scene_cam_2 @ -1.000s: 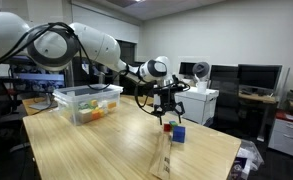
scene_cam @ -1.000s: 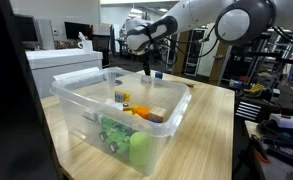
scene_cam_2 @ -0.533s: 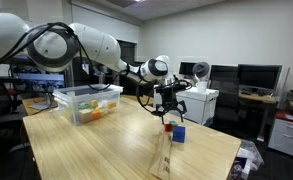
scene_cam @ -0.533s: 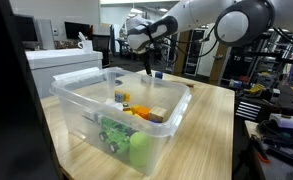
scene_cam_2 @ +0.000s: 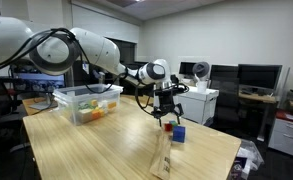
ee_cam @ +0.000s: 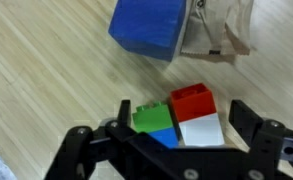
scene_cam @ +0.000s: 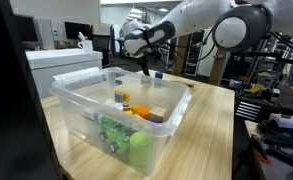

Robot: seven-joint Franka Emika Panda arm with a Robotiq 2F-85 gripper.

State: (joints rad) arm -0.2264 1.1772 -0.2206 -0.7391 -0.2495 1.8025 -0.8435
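In the wrist view my gripper (ee_cam: 186, 128) stands open, one finger on each side of a small cluster of toy bricks (ee_cam: 191, 102) on the wooden table: red over white, green over blue. Narrow gaps show between the fingers and the bricks. Just beyond the cluster lies a blue cube (ee_cam: 146, 28), with a tan paper packet (ee_cam: 224, 35) beside it. In both exterior views the gripper (scene_cam_2: 167, 115) (scene_cam: 146, 68) hangs low over the table near the blue cube (scene_cam_2: 179, 133) (scene_cam: 158, 74). The bricks (scene_cam_2: 168, 126) show red beneath it.
A clear plastic bin (scene_cam: 81, 110) (scene_cam_2: 68, 108) holds several coloured toys, among them green and orange pieces. A slim tan packet (scene_cam_2: 162, 158) lies near the table's front edge. Desks, monitors and shelves surround the table (scene_cam_2: 96, 145).
The arm has shifted only slightly over the bricks. The jaws have stayed open and nothing on the table has moved.
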